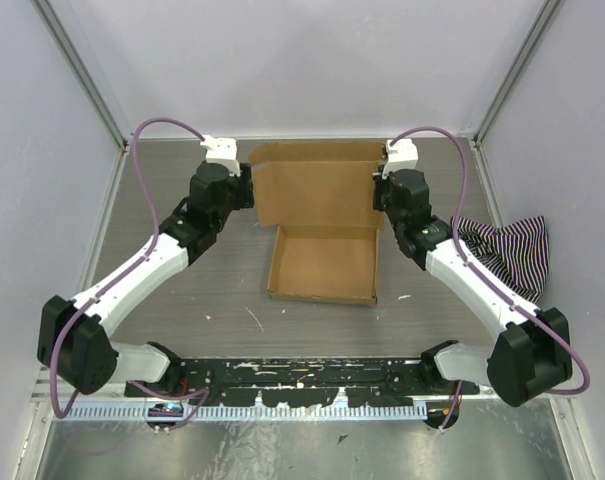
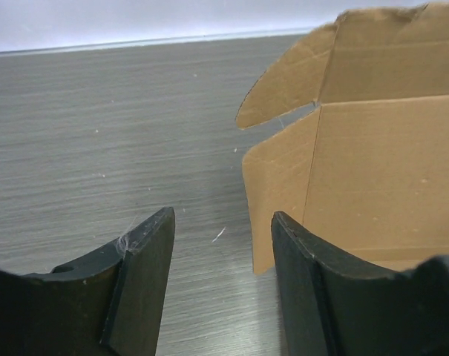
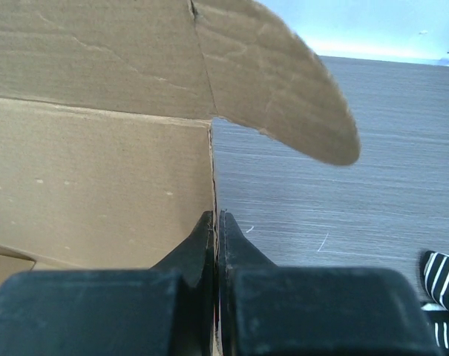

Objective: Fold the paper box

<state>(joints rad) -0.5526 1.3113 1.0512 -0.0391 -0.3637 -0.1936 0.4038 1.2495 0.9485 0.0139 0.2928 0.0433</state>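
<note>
**Item inspected:** the paper box (image 1: 322,225) lies on the surface (image 1: 222,290) between the two arms. Its near half is already formed into a shallow tray. Its far half, the lid panel (image 1: 317,185), stands open behind the tray.

**Right end effector (image 3: 215,216):** clenched. The lid panel's right edge runs straight into the seam between its fingers, so this reads as a pinch on that edge. The rounded ear flap (image 3: 283,96) juts out above and to the right of the fingertips, unfolded. A striped cloth (image 1: 512,250) lies off to its right, well apart from the work.

**Left end effector (image 2: 223,219):** released, fingers spread, nothing between them. The box's left side flap stands just ahead of it, close to the right-hand finger and not touching either one.

**Step in hand (judgement):** closing the lid. The tray walls are done. The lid and its ear flaps are not yet folded.

**Next move calls for (judgement):**
- The left end effector needs a hold or a push on the flap ahead of it, matching the right-hand pinch.
- Both sides must then bring the lid forward evenly over the tray, or the panel may twist.
- The ear flaps must turn inward before the lid seats.
</note>
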